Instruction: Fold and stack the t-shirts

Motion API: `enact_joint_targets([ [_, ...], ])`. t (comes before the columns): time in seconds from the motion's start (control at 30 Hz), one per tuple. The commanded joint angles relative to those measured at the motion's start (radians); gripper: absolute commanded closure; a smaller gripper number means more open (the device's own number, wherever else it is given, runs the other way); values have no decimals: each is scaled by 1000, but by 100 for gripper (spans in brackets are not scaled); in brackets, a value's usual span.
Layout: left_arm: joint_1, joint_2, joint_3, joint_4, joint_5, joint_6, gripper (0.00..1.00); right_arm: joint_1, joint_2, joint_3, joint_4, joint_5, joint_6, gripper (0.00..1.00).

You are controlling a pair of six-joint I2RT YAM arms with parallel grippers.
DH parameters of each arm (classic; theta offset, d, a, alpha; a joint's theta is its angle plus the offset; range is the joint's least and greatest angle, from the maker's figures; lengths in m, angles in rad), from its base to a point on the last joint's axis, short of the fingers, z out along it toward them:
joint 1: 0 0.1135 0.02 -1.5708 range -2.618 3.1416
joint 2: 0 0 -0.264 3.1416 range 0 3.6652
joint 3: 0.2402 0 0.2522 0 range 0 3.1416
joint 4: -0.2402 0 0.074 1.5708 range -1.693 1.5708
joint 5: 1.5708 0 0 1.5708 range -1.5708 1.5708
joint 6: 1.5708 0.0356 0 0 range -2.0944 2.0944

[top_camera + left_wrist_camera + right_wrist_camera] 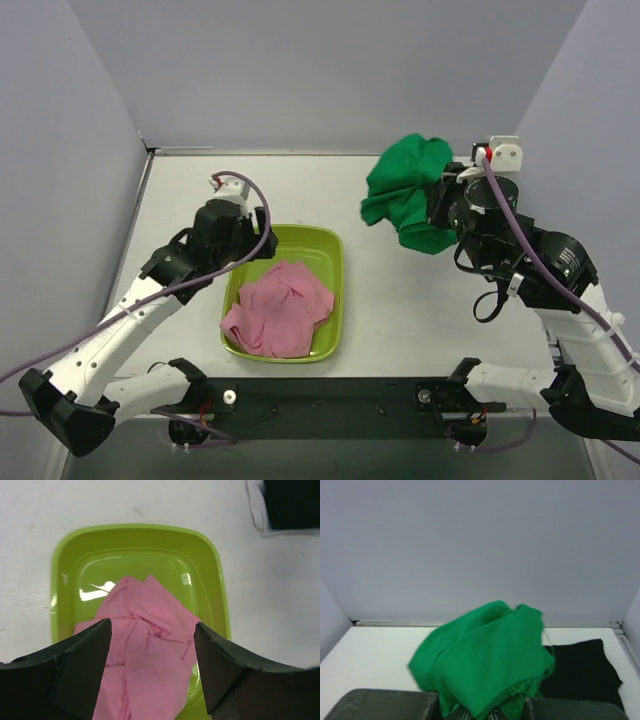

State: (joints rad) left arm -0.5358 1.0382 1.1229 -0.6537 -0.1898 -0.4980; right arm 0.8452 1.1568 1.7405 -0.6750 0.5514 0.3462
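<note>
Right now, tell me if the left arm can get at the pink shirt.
Probably yes: the left gripper hangs open right above the pink shirt, which lies uncovered in the tub, nothing between them.

Left arm (110, 335), right arm (590, 350): white link shells, black joint housings, black bases. Purple cable (503, 198) looped along each. Red spot (488, 153) and white bracket (505, 150) at right wrist. Black mounting bar (330, 395) between bases, small white knob (229, 397). Left gripper (152, 630) fingers (80, 665) matte black, wedge-shaped. Right gripper (477, 702) fingers (385, 705) dark grey.
</note>
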Motion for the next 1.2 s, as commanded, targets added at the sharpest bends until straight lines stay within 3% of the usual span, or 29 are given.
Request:
enact_joint_targets([
  [0.0, -229, 95, 3, 84, -118, -71, 24, -34, -31, -99, -72, 96, 20, 100],
  [0.17, -459, 264, -3, 143, -240, -137, 24, -63, -62, -212, -84, 82, 74, 100],
  [0.3, -515, 350, -32, 195, -249, -188, 24, -77, -89, -324, -84, 67, 109, 100],
  [0.6, -587, 506, -87, 288, -249, -255, 22, -92, -141, -464, -55, 32, 163, 100],
  [0.87, -639, 586, -35, 308, -254, -267, 21, -103, -140, -597, -35, 27, 192, 100],
  [1.17, -682, 550, 58, 230, -310, -271, 21, -130, -146, -661, -14, 24, 189, 100],
])
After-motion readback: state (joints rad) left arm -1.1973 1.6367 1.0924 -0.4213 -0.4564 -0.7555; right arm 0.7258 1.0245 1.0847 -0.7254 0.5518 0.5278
